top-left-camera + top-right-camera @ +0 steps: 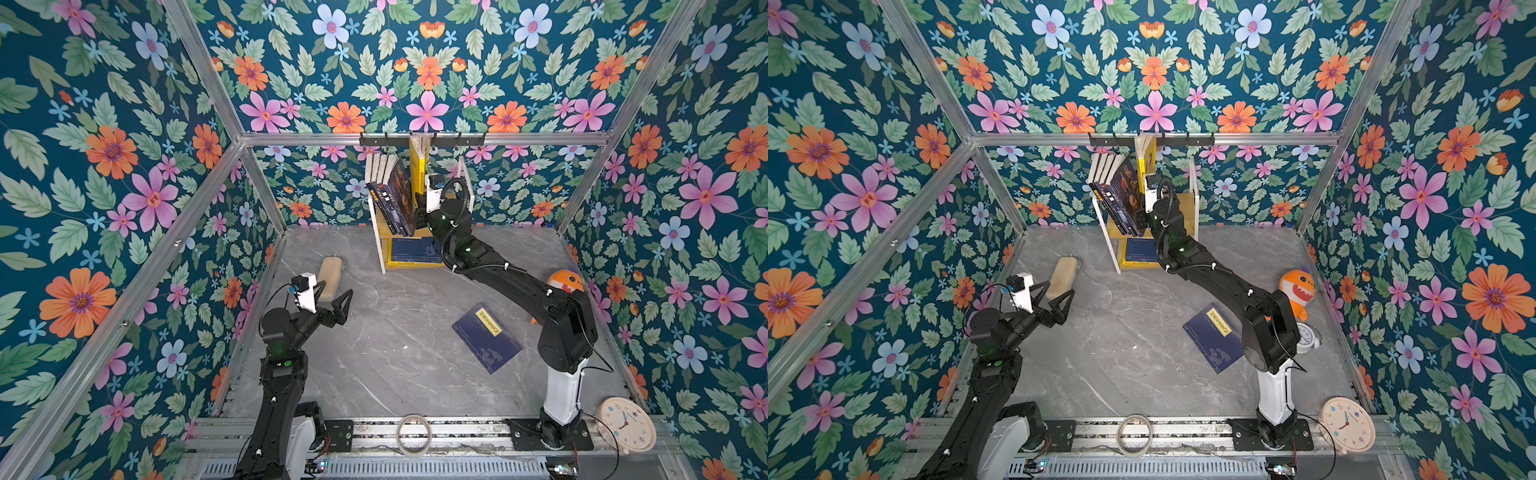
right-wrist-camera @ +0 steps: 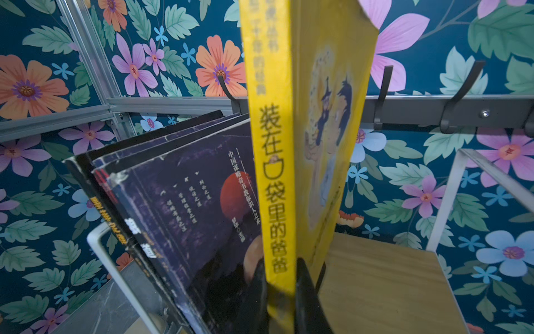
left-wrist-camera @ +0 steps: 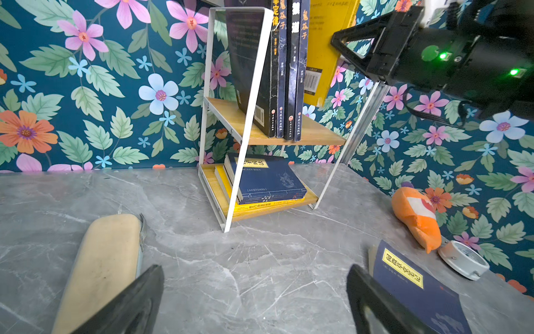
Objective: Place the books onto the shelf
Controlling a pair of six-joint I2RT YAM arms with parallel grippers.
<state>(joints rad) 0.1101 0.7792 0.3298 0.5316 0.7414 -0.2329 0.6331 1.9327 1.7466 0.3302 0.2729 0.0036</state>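
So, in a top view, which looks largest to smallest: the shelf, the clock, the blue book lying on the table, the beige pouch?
1. Shelf.
2. Clock and blue book: about alike, and the clock is likely nearer the camera, so I do not rank them.
3. Beige pouch.

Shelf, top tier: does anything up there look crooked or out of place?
Yes. The dark books lean sideways toward the shelf frame instead of standing straight, fanned apart at their tops. The yellow book beside them is upright, pinched by the right gripper.
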